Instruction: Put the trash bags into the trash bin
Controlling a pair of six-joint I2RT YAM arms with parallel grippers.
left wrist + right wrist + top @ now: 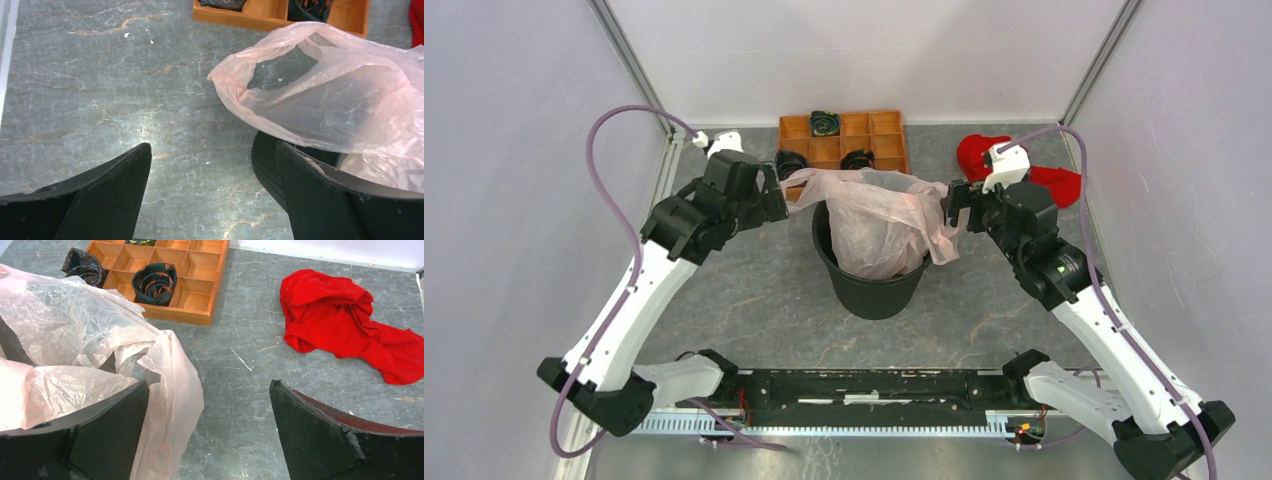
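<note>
The pale pink translucent trash bag (874,215) sits in the round black trash bin (872,290) at the table's middle, its edges draped over the rim on the left and right. My left gripper (776,197) is open and empty just left of the bin; its wrist view shows the bag's loose edge (310,95) ahead and the bin wall (265,160) beside the right finger. My right gripper (952,208) is open and empty just right of the bin; the bag's hanging flap (170,385) lies against its left finger (100,435).
An orange compartment tray (886,150) with dark rolled items stands behind the bin; it also shows in the right wrist view (195,290). A bright red cloth (1054,180) lies at the back right, also in the right wrist view (345,315). White walls enclose the table.
</note>
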